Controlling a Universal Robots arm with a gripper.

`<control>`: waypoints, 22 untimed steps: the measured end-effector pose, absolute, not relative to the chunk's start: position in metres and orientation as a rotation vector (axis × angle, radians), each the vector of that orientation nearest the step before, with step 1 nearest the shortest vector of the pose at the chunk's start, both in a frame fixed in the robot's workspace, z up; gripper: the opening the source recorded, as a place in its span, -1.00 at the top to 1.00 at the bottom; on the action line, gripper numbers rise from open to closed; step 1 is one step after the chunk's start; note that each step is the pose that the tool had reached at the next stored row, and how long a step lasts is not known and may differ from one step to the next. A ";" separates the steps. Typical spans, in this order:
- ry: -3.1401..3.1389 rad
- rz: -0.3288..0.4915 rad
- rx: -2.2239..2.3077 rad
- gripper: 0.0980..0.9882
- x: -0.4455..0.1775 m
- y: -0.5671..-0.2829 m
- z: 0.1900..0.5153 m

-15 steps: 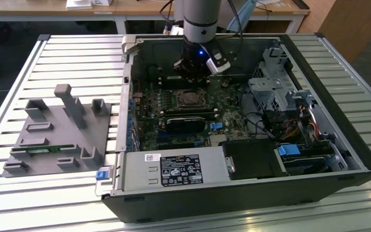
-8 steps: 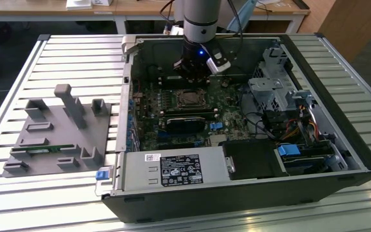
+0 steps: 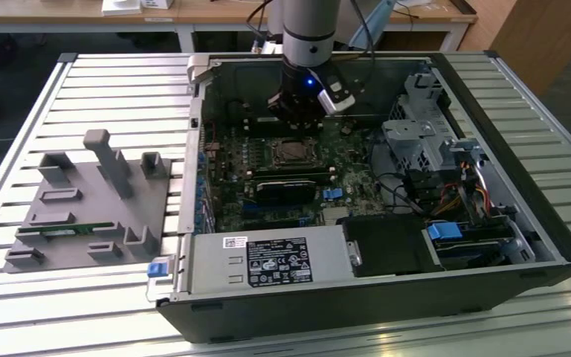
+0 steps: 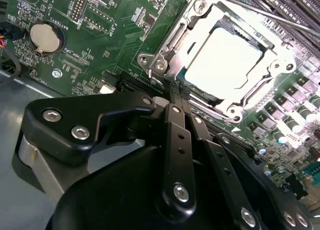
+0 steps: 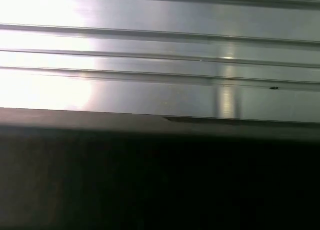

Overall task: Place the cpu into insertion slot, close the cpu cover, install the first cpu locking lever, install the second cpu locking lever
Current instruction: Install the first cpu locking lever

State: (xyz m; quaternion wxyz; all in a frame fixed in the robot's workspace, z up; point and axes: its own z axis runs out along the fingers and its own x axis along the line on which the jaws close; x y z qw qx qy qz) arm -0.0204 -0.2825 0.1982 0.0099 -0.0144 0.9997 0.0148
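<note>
gripper: narrow, fingers together, empty | cpu: flat silver square under framed metal cpu cover

The cpu lies flat in the insertion slot — a square chip with a pale silver top, glaring under the light in the second wrist view. The cpu cover, a thin silvery frame with a square window, lies closed over the chip's edges, its screws showing at the corners. In the exterior view the slot sits mid-board — amid green circuitry inside the open case.
</note>
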 end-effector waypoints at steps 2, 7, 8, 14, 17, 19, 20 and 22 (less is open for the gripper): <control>3.121 0.047 -0.045 0.98 -0.020 -0.281 0.197; 3.121 0.046 -0.045 0.98 -0.020 -0.279 0.196; 3.121 0.047 -0.045 0.98 -0.020 -0.279 0.196; 3.121 0.046 -0.045 0.98 -0.020 -0.279 0.210; 3.121 0.045 -0.045 0.98 -0.020 -0.279 0.213; 3.121 0.045 -0.045 0.98 -0.020 -0.280 0.213; 3.121 0.045 -0.045 0.98 -0.020 -0.281 0.213; 3.121 0.045 -0.045 0.98 -0.020 -0.282 0.213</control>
